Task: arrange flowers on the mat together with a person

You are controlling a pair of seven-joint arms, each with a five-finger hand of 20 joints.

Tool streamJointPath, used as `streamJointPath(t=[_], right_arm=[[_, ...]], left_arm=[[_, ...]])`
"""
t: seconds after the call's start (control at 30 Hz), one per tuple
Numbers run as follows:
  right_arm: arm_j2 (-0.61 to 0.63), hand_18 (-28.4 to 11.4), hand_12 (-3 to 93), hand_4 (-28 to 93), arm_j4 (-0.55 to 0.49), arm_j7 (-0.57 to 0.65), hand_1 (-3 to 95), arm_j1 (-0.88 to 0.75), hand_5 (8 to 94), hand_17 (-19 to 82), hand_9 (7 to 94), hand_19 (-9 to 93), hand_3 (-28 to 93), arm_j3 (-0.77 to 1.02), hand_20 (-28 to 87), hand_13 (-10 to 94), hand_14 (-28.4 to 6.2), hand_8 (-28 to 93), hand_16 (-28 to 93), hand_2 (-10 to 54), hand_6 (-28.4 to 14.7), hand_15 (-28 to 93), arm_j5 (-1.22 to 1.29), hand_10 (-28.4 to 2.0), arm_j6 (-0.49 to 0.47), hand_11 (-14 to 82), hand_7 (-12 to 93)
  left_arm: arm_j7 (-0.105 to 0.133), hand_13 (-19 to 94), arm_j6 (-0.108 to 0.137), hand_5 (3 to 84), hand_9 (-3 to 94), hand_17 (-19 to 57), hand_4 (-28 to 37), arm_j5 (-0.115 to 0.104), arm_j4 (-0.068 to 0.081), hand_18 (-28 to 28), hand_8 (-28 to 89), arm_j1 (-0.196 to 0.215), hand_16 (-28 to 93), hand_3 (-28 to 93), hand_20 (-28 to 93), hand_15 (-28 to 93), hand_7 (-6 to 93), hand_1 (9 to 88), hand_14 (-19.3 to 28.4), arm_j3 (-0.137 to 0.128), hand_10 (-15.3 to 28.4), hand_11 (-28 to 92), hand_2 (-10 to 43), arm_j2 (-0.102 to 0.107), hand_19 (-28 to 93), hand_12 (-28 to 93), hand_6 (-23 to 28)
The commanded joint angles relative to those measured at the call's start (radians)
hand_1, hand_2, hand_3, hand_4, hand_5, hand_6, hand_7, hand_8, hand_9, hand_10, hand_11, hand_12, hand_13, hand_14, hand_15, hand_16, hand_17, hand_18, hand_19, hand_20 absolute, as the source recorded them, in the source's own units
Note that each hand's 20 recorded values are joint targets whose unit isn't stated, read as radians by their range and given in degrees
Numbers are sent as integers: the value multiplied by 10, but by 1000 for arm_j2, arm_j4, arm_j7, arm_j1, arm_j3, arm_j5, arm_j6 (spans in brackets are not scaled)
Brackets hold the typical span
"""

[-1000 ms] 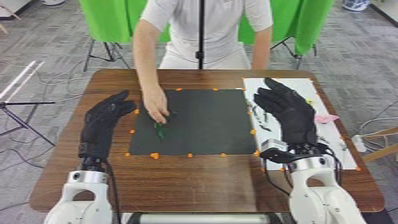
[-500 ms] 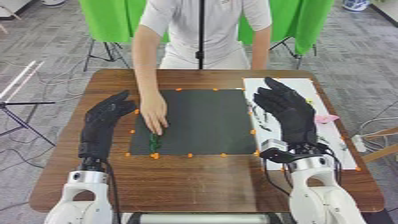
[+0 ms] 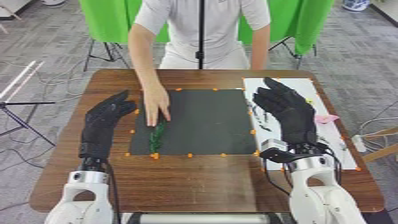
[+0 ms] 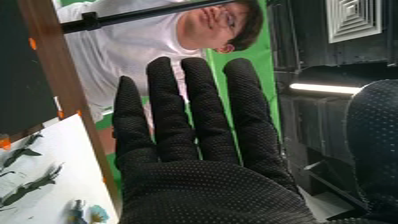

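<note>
Right robot hand [image 3: 284,106] held open, fingers straight, above the white sheet [image 3: 302,84]; pink flower [image 3: 326,119] just to its right.
In the head view, the flower is best reached by this nearer hand, with a short rightward shift probably needed; its stalk cannot be made out. Stems beneath the palm are partly hidden. The green sprig [image 3: 156,139] is laid on the mat's [image 3: 209,120] left part, long axis pointing away from the robot, nearer the mostly closed left robot hand [image 3: 105,117]; a person's hand [image 3: 155,102] is placed at its far end. In the right wrist view, dark stems [image 4: 31,186] and a blue flower [image 4: 78,212] are seen on the sheet, partly cut off.
</note>
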Motion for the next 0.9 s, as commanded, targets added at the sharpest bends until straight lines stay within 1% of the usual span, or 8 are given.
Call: streamJointPath(t=[0.03, 0.13, 0.33, 0.47, 0.63, 0.7, 0.8, 0.9], right_arm=[[1, -170, 181, -155, -6, -6, 104, -4, 482, 173, 507, 164, 761, -4, 286, 417, -155, -65, 245, 31, -9, 130, -5, -155, 1, 68, 108], [-6, -170, 181, -155, -6, -10, 105, -5, 482, 173, 507, 165, 761, 0, 286, 418, -156, -65, 246, 30, -9, 130, -7, -155, 0, 67, 108], [-9, -163, 182, -155, -6, -17, 106, -5, 484, 185, 510, 210, 761, 1, 316, 433, -157, -65, 249, 29, -11, 134, -9, -157, -5, 68, 107], [-5, -163, 183, -155, -6, -52, 112, -2, 488, 185, 517, 213, 764, -8, 319, 441, -150, -66, 249, 24, -11, 135, -8, -155, 25, 69, 111], [22, -163, 182, -159, -26, -89, 149, 2, 499, 192, 536, 217, 764, 17, 322, 466, -136, -70, 246, -7, -6, 144, -20, -148, 75, 73, 126], [36, -161, 182, -169, -48, -73, 176, 1, 504, 197, 549, 213, 753, 45, 320, 477, -130, -75, 242, -19, -6, 149, -88, -145, 121, 76, 133], [57, -160, 182, -200, -73, -32, 218, -8, 519, 209, 575, 234, 732, 119, 333, 498, -124, -84, 233, -62, -10, 158, -348, -140, 182, 90, 150], [94, -152, 182, -258, -96, 22, 246, -26, 550, 230, 614, 275, 726, 221, 351, 541, -121, -89, 226, -94, -16, 173, -589, -137, 165, 118, 163]], left_arm=[[-7, 370, -5, 485, 482, 13, -190, 4, 4, 166, -55, 7, 27, 644, 210, 278, 149, 284, 187, 1, 139, 230, -18, -8, 192, 153, 54], [-14, 369, -5, 486, 482, 12, -190, 2, 3, 166, -55, 7, 27, 644, 211, 277, 149, 284, 187, 1, 139, 230, -18, -8, 194, 153, 54], [-11, 369, 0, 485, 482, 12, -191, 3, 3, 166, -55, 8, 27, 645, 211, 277, 150, 284, 187, 2, 139, 230, -18, -7, 194, 153, 54], [-11, 369, 1, 485, 482, 12, -191, 5, 1, 166, -55, 10, 27, 643, 211, 279, 149, 285, 187, 3, 140, 230, -17, -6, 194, 152, 55], [-14, 370, -1, 486, 482, 12, -191, 5, 0, 166, -55, 10, 27, 645, 210, 279, 150, 285, 187, 3, 139, 230, -17, -6, 194, 153, 54], [-17, 370, 1, 485, 482, 12, -192, 7, 0, 166, -55, 9, 27, 644, 211, 279, 150, 285, 187, 2, 140, 229, -17, -6, 195, 153, 55], [-20, 369, 2, 485, 482, 12, -193, 11, -2, 166, -55, 10, 27, 644, 210, 279, 150, 285, 187, -1, 140, 229, -17, -6, 194, 153, 55], [-23, 369, 6, 485, 481, 12, -192, 11, -6, 165, -55, 14, 27, 644, 210, 280, 149, 285, 187, -4, 138, 229, -16, -4, 194, 152, 55]])
